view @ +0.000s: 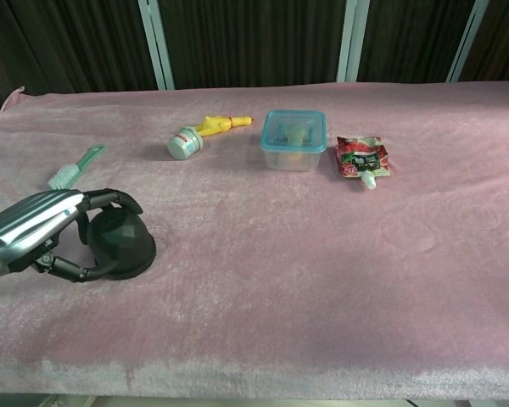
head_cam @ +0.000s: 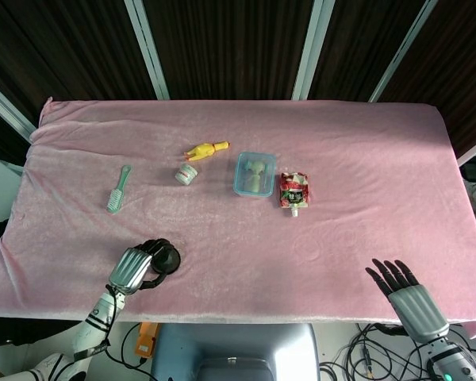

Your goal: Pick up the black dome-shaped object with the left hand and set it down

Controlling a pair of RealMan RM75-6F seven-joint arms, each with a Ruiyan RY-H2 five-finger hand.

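The black dome-shaped object [view: 125, 244] [head_cam: 170, 258] sits on the pink cloth near the table's front left edge. My left hand [view: 36, 224] [head_cam: 134, 268] wraps around it from the left. Its fingers [view: 110, 197] curl over the dome's top and its thumb reaches round the near side at the base. The dome's left side shows in the gap between fingers and thumb. My right hand [head_cam: 404, 292] lies at the front right edge with its fingers spread, holding nothing. It shows only in the head view.
Behind the dome lies a green brush [view: 72, 168] [head_cam: 119, 189]. Further back stand a small jar [view: 182, 144], a yellow rubber chicken [view: 216, 125], a blue-lidded container [view: 293, 138] and a red pouch [view: 363, 158].
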